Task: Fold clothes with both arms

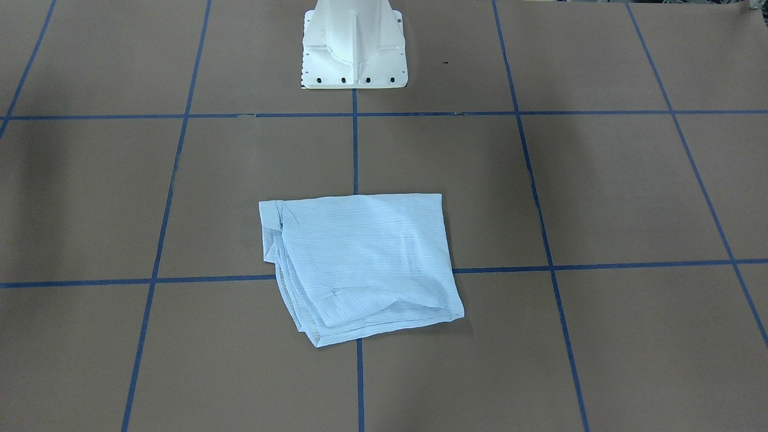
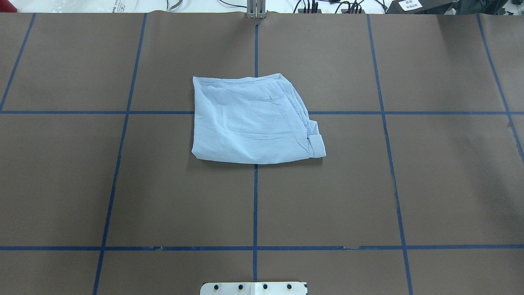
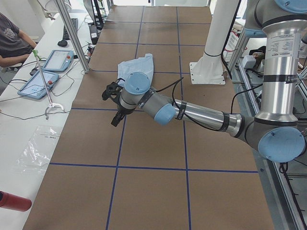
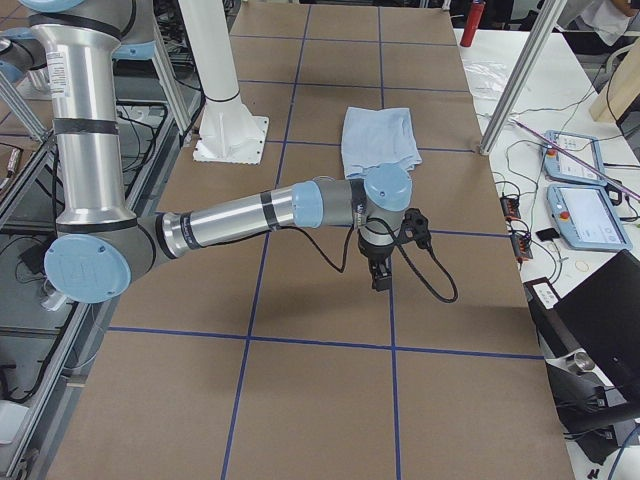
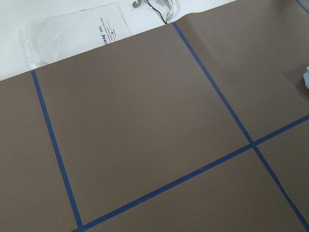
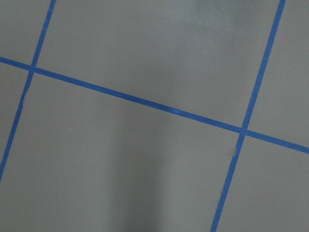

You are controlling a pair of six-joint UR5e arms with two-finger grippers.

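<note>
The light-blue striped shirt lies folded into a rough rectangle at the middle of the brown table. It also shows in the overhead view and both side views. My left gripper hangs over bare table just to the left of the shirt. My right gripper hangs over bare table to the right of it. Both grippers show only in the side views, and both are open. Neither arm shows in the overhead or front views.
Blue tape lines grid the table. The white pedestal base stands at the robot's edge. On the bench along the far side lie two teach pendants, a plastic bag and a red bottle; a person sits there.
</note>
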